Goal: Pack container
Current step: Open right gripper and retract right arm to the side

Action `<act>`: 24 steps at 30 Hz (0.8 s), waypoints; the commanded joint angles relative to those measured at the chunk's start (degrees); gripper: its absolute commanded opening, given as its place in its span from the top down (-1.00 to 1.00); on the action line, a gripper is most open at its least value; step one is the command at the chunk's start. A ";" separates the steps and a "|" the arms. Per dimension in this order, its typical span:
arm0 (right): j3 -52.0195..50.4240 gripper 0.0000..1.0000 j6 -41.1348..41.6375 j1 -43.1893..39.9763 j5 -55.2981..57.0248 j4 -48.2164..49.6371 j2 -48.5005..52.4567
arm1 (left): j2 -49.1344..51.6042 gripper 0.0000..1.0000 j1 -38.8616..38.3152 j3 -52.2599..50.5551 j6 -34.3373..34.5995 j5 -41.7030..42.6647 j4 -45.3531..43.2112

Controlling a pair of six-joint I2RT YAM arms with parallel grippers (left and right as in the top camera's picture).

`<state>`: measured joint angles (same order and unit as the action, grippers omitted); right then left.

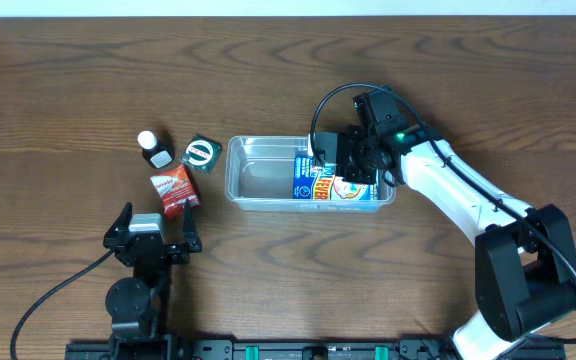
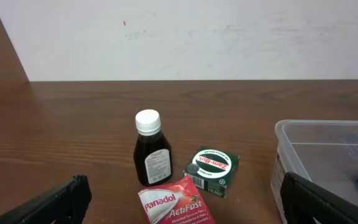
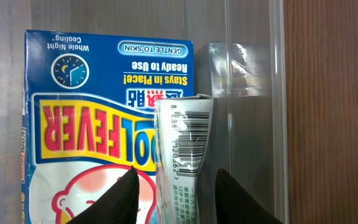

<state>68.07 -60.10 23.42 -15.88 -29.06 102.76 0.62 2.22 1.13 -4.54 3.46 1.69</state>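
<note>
Container [image 1: 258, 175] at centre: I see right gripper [image 3: 176, 173] straddling a white tube [image 3: 185, 124] beside one wall (clamping unclear); left gripper [image 1: 155, 225] apart.

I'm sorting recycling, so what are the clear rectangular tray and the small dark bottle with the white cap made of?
The clear rectangular tray looks like glossy plastic: its walls are see-through and the rim glints. The small dark bottle could be brown glass or plastic, I cannot tell; its label looks paper, its white cap probably plastic.

desk [image 1: 58, 80]: dark wood grain, kinda matt
container [image 1: 233, 182]: clear plastic, shiny
blue packet [image 3: 104, 62]: glossy printed surface
</note>
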 commanded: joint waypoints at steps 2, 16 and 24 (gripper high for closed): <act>0.11 0.24 0.28 -0.15 -0.68 0.13 0.04 | -0.33 -0.96 0.28 -0.90 -0.15 0.37 2.12; 0.13 0.12 2.86 1.75 -1.09 -0.76 -11.74 | -0.33 -0.96 0.28 -0.90 -0.15 0.37 2.10; 0.13 -0.99 9.16 1.09 7.72 1.49 -20.31 | -0.33 -0.96 0.28 -0.90 -0.15 0.37 2.10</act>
<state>68.07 -56.45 25.41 -14.24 -28.80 85.30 0.62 2.22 1.13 -4.54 3.46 1.69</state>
